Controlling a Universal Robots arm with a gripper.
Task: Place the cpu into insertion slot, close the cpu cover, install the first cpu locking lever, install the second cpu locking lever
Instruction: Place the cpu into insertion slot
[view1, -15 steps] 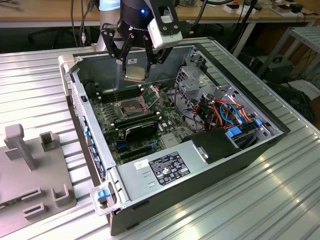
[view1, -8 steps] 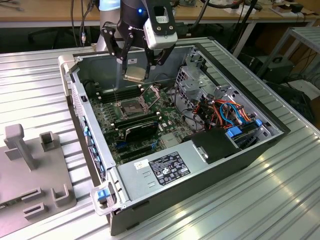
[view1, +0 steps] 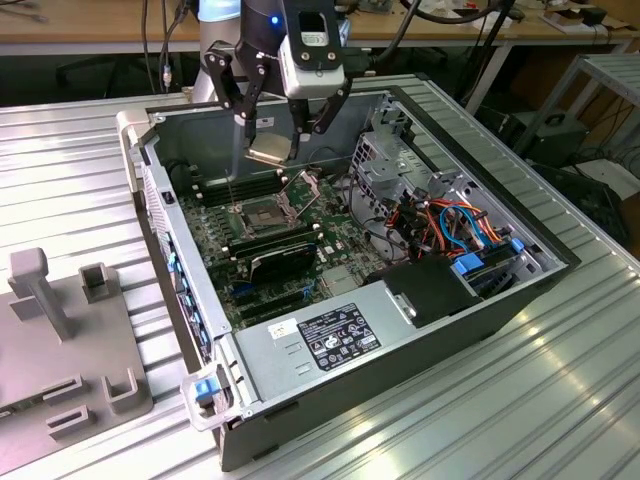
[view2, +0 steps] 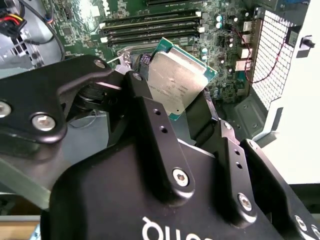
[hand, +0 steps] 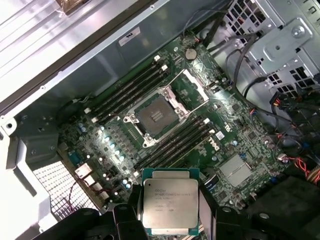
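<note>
Early stage: the gripper is clamping the cpu by its edges and hanging it over the motherboard, well apart from the insertion slot, whose dark pin field is lying bare. The cpu cover is standing flipped open beside the slot, so seating, cover and both levers are looking undone. The cpu is showing as a flat square, silver-grey top, thin green rim.

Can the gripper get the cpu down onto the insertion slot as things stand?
Probably yes. The gripper, shut on the cpu, hangs above the open case; the cpu cover is swung back beside the insertion slot, whose pin field lies bare, nothing over it.
</note>
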